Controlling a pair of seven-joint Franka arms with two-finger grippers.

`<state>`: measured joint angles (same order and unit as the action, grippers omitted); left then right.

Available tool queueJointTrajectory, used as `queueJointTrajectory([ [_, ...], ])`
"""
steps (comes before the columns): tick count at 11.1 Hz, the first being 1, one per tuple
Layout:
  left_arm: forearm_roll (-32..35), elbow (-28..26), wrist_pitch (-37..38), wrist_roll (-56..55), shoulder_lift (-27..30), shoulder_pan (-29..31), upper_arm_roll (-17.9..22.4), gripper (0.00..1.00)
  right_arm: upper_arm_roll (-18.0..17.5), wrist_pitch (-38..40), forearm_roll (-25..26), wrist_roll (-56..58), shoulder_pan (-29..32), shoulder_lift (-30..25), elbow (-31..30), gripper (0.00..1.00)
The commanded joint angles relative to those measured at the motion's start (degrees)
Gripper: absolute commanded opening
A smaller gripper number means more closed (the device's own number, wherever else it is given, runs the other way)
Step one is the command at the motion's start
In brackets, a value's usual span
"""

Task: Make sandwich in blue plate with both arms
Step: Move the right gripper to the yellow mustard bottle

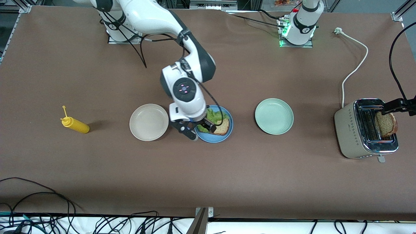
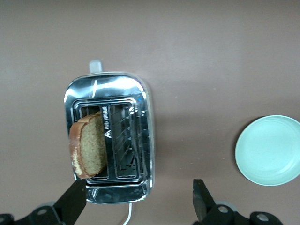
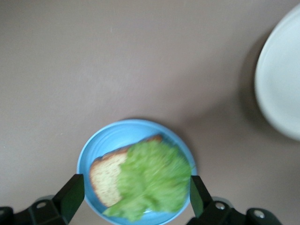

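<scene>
The blue plate (image 1: 227, 135) lies mid-table and holds one brown bread slice (image 1: 223, 127) with a ruffled green lettuce leaf (image 1: 213, 115) on it. My right gripper (image 1: 199, 128) hangs open and empty well above the plate. In the right wrist view its fingers straddle the plate (image 3: 101, 150), the lettuce (image 3: 152, 180) and the bread (image 3: 105, 178). A second bread slice (image 1: 386, 123) stands tilted in a slot of the toaster (image 1: 357, 130). My left gripper (image 1: 395, 106) is open over the toaster. Both fingers are well above that slice (image 2: 89, 150).
A cream-white plate (image 1: 149, 122) lies beside the blue plate toward the right arm's end, and a yellow mustard bottle (image 1: 74, 124) lies farther that way. A pale mint-green plate (image 1: 274, 116) sits between the blue plate and the toaster. The toaster's white cord (image 1: 354, 65) runs toward the left arm's base.
</scene>
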<state>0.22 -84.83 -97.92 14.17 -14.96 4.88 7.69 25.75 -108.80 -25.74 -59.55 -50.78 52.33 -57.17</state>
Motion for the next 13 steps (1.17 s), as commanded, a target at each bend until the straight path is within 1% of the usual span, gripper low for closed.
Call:
queueJointTrajectory([
  [1, -0.2, 0.1, 2.0, 0.3, 3.3, -0.4, -3.0, 1.00, -0.5, 2.3, -0.2, 17.1, 4.1, -7.8, -8.5, 1.00],
  [4, -0.2, 0.1, 3.8, -1.8, 4.3, -0.4, -5.3, 1.00, -1.1, 6.1, 2.2, 31.2, 9.7, -13.0, -12.7, 1.00],
  [7, -0.2, 0.1, 7.1, -4.5, 6.3, -0.4, -8.1, 1.00, -3.5, 9.8, 5.3, 44.6, 16.4, -16.1, -13.9, 1.00],
  [9, -0.2, -0.2, 9.1, -4.5, 7.6, -0.3, -9.1, 1.00, -7.0, 10.7, 8.4, 51.4, 21.4, -17.9, -14.9, 1.00],
  [12, -0.1, -1.0, 11.7, -6.8, 9.5, -0.3, -10.3, 1.00, -8.6, 11.5, 9.3, 60.0, 26.2, -18.8, -15.8, 1.00],
  [13, -0.1, -1.1, 12.6, -8.4, 9.8, -0.3, -11.2, 1.00, -9.6, 12.4, 9.5, 63.7, 28.9, -19.5, -16.2, 1.00],
])
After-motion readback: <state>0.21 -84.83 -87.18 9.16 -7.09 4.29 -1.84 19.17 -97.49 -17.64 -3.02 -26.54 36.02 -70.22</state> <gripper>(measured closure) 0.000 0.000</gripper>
